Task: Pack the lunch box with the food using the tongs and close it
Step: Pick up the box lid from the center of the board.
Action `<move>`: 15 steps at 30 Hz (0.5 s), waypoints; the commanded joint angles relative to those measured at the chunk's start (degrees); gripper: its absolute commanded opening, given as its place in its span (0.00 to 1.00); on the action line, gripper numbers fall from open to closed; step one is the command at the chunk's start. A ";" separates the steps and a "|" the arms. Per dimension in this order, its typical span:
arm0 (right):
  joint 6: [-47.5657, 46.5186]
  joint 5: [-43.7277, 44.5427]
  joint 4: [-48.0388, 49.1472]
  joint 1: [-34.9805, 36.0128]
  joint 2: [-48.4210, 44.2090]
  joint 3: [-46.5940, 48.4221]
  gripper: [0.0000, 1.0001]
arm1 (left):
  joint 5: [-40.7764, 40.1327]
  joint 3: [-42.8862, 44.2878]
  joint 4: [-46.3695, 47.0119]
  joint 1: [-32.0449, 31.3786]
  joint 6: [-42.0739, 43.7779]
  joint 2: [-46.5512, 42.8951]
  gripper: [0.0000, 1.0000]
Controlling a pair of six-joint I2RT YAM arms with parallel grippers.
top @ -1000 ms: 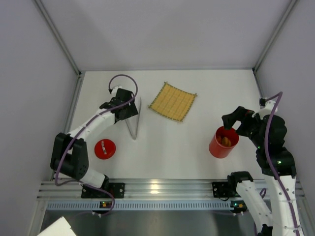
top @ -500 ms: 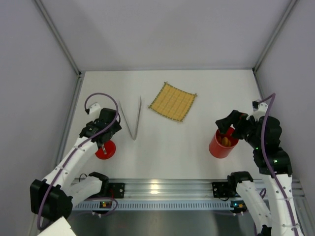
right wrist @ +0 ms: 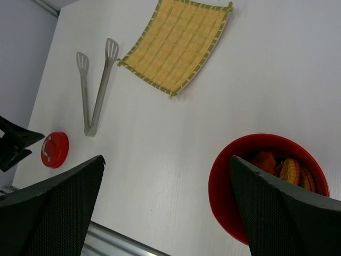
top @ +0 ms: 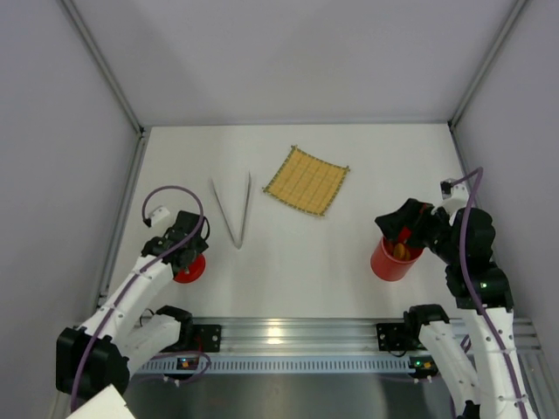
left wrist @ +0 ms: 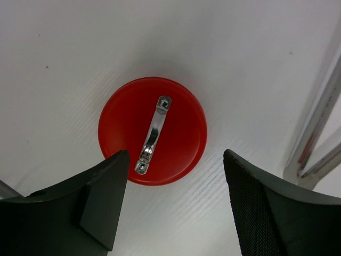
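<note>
While my left claw gapes over the lid, right claw gapes over the box; tongs, mat lie beyond.

I'm driving a robotics lab test cell, not a lived-in room: the white desk is boxed in by plain grey panels on metal frame posts. The left arm and right arm are bolted to an aluminium rail along the bottom of the frame. On the desk are staged props: a red lunch box, tongs and a woven mat.
</note>
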 commanded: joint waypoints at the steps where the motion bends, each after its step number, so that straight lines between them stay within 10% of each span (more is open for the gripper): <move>1: 0.45 -1.82 4.64 -0.67 -0.51 -0.33 0.99 | 0.06 -3.12 1.42 0.73 -4.46 -1.21 0.75; 15: 0.36 -1.47 4.90 -0.67 -0.51 -0.95 0.99 | -0.82 -8.49 8.28 3.01 -5.17 0.01 0.64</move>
